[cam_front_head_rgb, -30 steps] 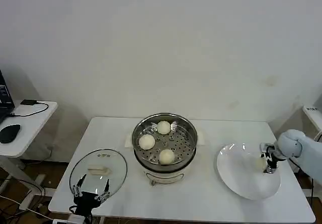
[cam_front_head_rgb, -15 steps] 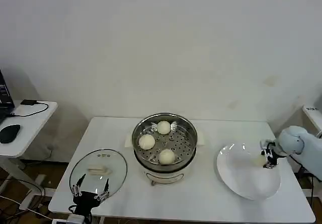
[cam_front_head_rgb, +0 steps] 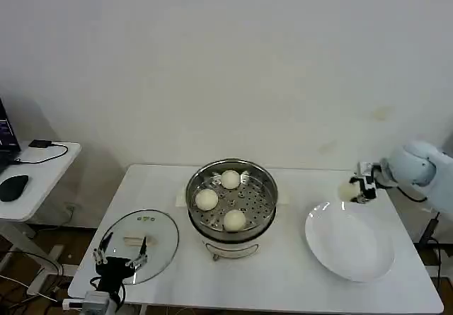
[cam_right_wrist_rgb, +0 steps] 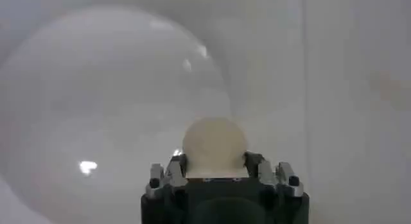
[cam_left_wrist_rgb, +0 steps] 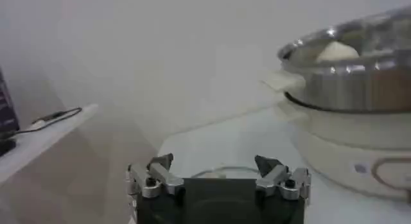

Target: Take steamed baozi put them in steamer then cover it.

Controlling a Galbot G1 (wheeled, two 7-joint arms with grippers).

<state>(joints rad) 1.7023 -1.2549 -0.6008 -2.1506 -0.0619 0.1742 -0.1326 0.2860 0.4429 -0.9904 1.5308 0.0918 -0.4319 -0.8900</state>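
In the head view, the right gripper at the right edge is clamped on a baozi, held above the far rim of the white plate. Three more buns sit in the steamer at centre. At lower left, the left gripper hangs with fingers spread over the cover. The left wrist view shows those spread fingers and the steamer's wall at upper right. In the right wrist view, the held bun sits between the fingers, the plate beneath.

Pale blue-white rounded right arm, black end effectors with silver-tipped fingers
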